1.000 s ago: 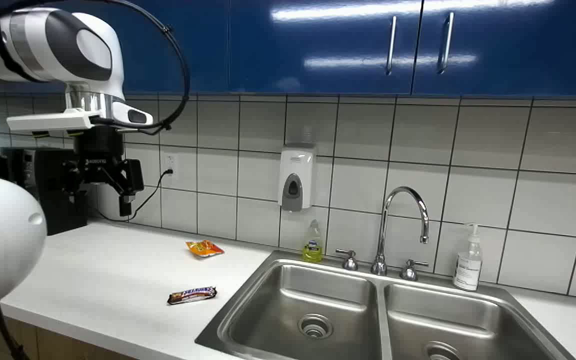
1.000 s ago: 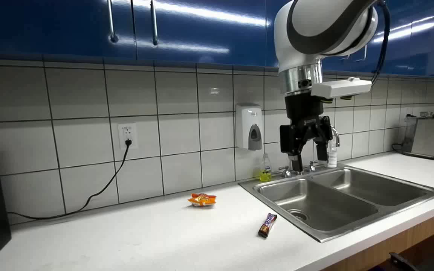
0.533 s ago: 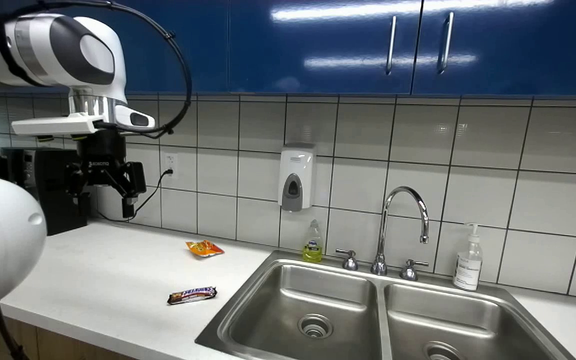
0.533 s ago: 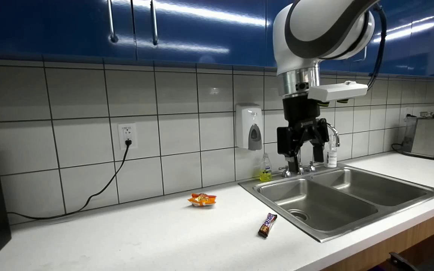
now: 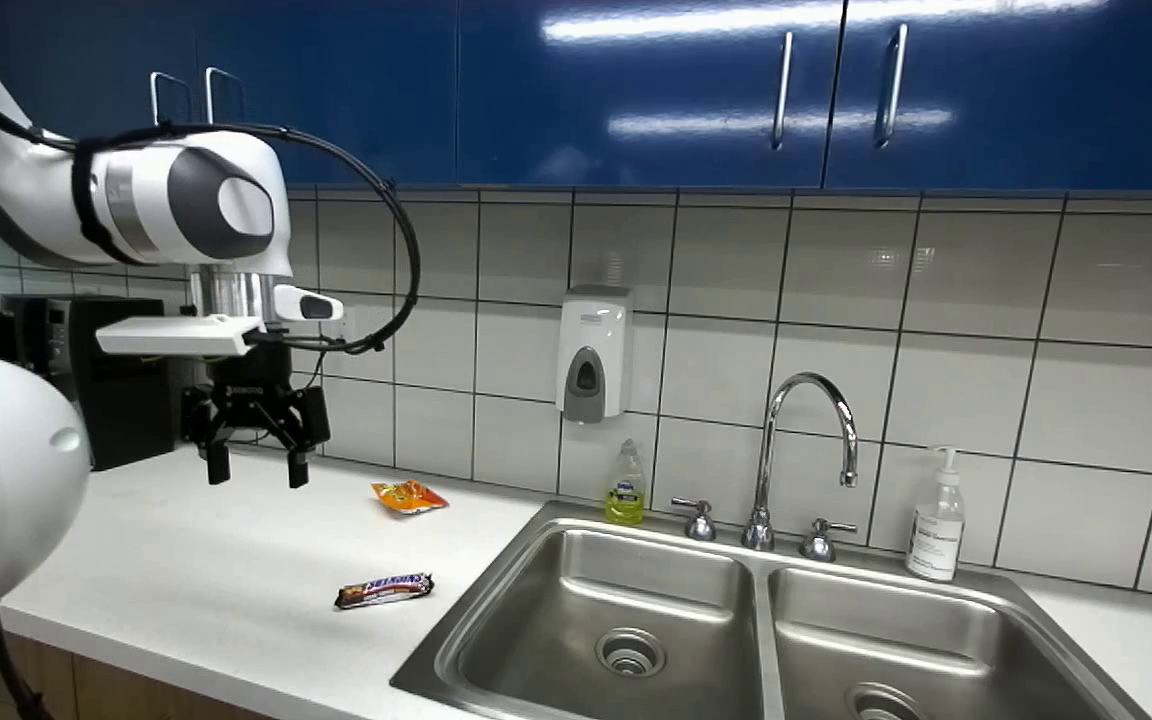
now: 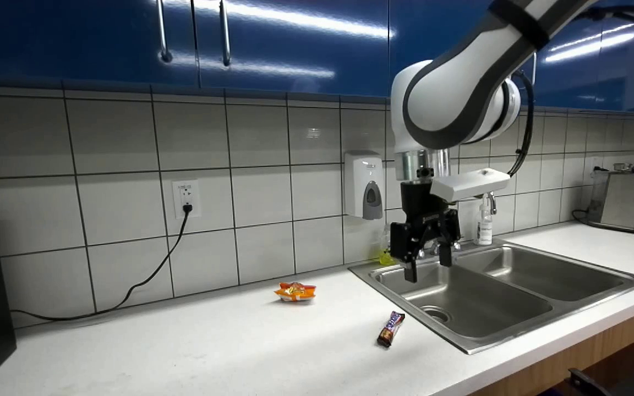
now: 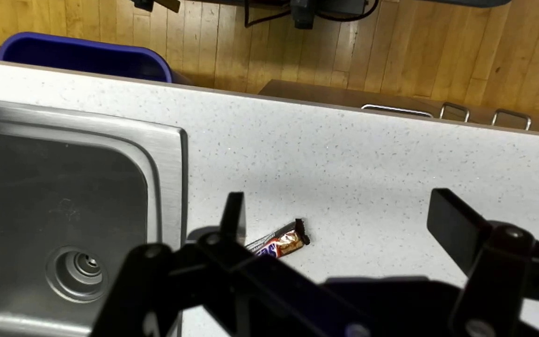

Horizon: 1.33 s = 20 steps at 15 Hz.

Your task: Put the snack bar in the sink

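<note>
The snack bar in a brown wrapper lies flat on the white counter, left of the sink in an exterior view (image 5: pixel 384 591). It also shows in an exterior view (image 6: pixel 391 329) and in the wrist view (image 7: pixel 282 243), where the left finger hides its lower left part. The steel double sink (image 5: pixel 479 607) has its rim close beside the bar; its rim also shows in the wrist view (image 7: pixel 169 187). My gripper (image 5: pixel 258 468) is open and empty, well above the counter. In the wrist view its fingers (image 7: pixel 337 203) are wide apart, with the bar nearer the left finger.
An orange packet (image 5: pixel 410 497) lies on the counter near the tiled wall. A yellow soap bottle (image 5: pixel 625 490), the faucet (image 5: pixel 766 460) and a pump bottle (image 5: pixel 936 535) stand along the sink's back. A black appliance (image 5: pixel 111 385) stands behind the gripper. Blue cabinets (image 5: pixel 636 90) hang above.
My gripper has moved down, and rightward in the exterior view that has the arm at its left. It stays open. The snack bar and packet have not moved.
</note>
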Tool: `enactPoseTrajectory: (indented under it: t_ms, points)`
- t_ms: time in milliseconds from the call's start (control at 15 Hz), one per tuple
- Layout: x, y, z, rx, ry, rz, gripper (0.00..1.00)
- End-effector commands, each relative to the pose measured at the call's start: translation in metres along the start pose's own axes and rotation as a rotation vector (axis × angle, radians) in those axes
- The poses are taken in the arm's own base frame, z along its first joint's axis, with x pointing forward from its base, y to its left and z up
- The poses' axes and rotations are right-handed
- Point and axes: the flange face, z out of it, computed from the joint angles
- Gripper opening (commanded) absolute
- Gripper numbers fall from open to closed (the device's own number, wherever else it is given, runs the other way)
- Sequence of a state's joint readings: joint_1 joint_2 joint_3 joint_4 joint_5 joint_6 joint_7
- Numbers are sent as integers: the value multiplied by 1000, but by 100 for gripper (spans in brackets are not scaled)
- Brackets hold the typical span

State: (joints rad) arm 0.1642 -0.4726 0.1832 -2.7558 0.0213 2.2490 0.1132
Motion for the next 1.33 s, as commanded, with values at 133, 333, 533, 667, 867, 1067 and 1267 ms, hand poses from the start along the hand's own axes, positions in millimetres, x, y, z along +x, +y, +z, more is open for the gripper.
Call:
enactPoseTrajectory:
  t_ms: [133,333,533,667,867,1067,1267]
  points:
    - [39,17,54,-29,3,-32,100]
    - [58,21,80,-27,5,-42,100]
    - [77,26,105,-20,-2,-47,100]
    - [90,28,119,-14,-7,-45,100]
    - [108,34,134,-7,-14,-37,100]
    - [123,41,143,-4,-21,-19,100]
    - [118,42,144,9,-30,-8,100]
